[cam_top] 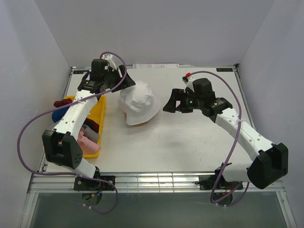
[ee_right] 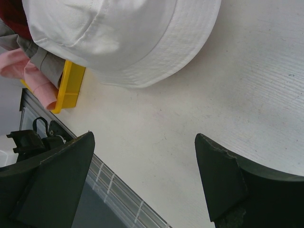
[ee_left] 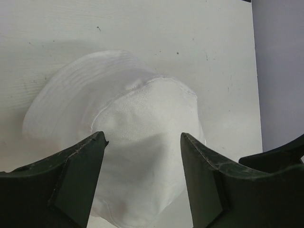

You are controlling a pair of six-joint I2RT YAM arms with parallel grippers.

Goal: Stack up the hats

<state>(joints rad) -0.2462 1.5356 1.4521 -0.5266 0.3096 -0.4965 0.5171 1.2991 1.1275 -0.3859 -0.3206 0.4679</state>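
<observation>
We've got both arms reaching in: left claw [ee_left: 142, 142] spread open right over the white hat [cam_top: 138, 105] mid-worktop [cam_top: 190, 142], right claw [cam_top: 172, 104] open beside it, other hats [cam_top: 85, 140] piled in the yellow tray [cam_top: 100, 114].

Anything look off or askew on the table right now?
The white hat sits tilted on its stand, a tan sliver of which shows under the near brim. In the yellow tray, the dark red hat and navy hat hang over the left rim. Nothing looks damaged.
</observation>
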